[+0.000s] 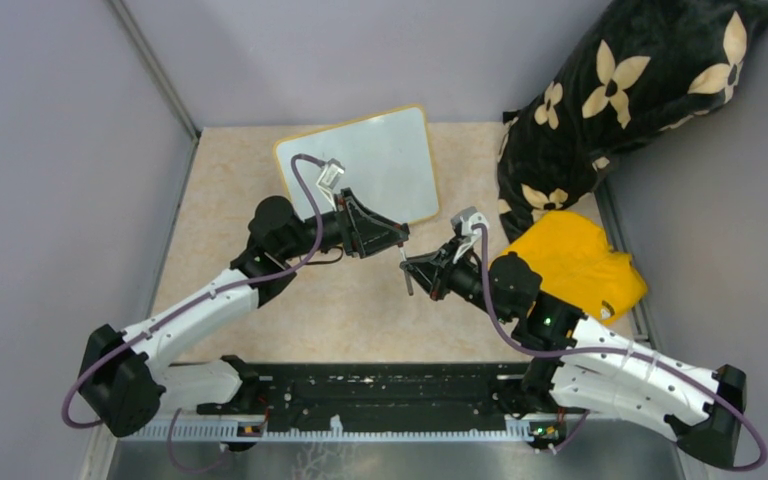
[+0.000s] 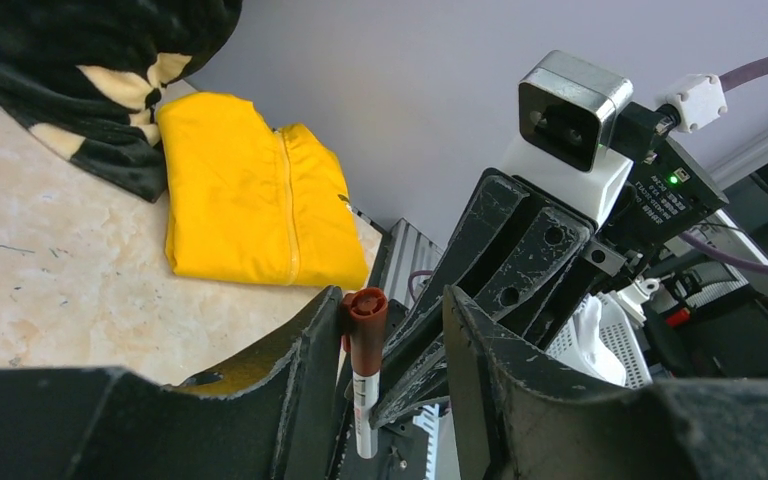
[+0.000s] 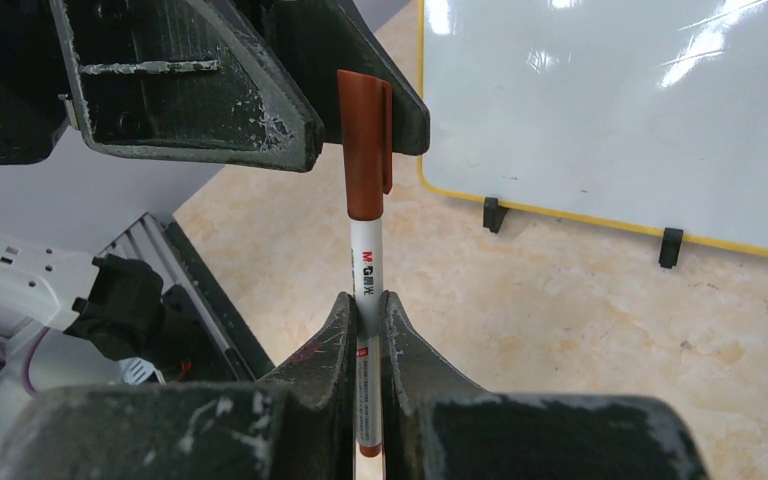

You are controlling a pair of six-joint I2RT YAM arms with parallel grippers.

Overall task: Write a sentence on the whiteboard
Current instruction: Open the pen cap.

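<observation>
the whiteboard (image 1: 360, 165) lies flat at the far side of the table (image 1: 360, 320). just in front of the whiteboard, the right gripper (image 3: 365, 320) is clamped tight on a marker (image 3: 365, 270) by its white barrel. the left gripper (image 2: 390, 310) has its jaws partly apart around the brown cap (image 3: 365, 140), which sits against one finger. right of the whiteboard lies a yellow garment (image 1: 575, 260).

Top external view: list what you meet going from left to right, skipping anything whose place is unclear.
Left arm's elbow → whiteboard → yellow garment → right arm's elbow. The black flowered cushion overlaps the garment, so it is left out.
</observation>
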